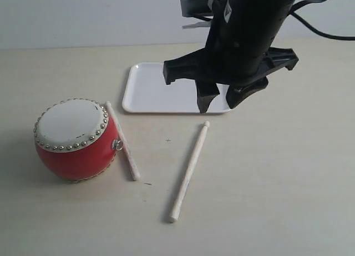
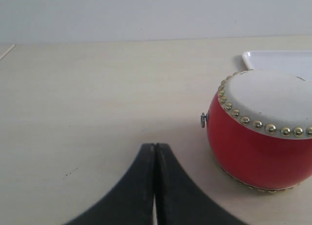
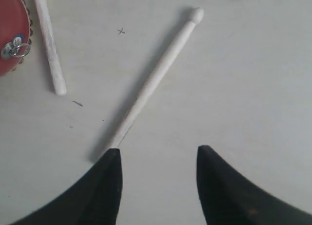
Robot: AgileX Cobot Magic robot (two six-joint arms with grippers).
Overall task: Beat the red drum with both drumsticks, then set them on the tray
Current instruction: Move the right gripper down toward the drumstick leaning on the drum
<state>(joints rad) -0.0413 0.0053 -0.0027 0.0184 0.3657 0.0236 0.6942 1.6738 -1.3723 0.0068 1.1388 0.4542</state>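
The red drum (image 1: pixel 75 139) stands upright at the table's left, with one drumstick (image 1: pixel 123 142) lying against its right side. The other drumstick (image 1: pixel 190 170) lies loose on the table, its rounded tip pointing toward the white tray (image 1: pixel 147 92) behind it. My right gripper (image 1: pixel 220 105) hangs open over the table in front of the tray, holding nothing. In the right wrist view the gripper (image 3: pixel 158 154) is above the table with the loose drumstick (image 3: pixel 153 81) running off past one finger. My left gripper (image 2: pixel 155 146) is shut and empty, raised near the drum (image 2: pixel 258 142); it does not show in the exterior view.
A black cable (image 1: pixel 324 29) runs off behind the right arm. A small cross mark (image 1: pixel 168 140) is drawn on the table between the two sticks. The tray's corner (image 2: pixel 273 59) shows behind the drum in the left wrist view.
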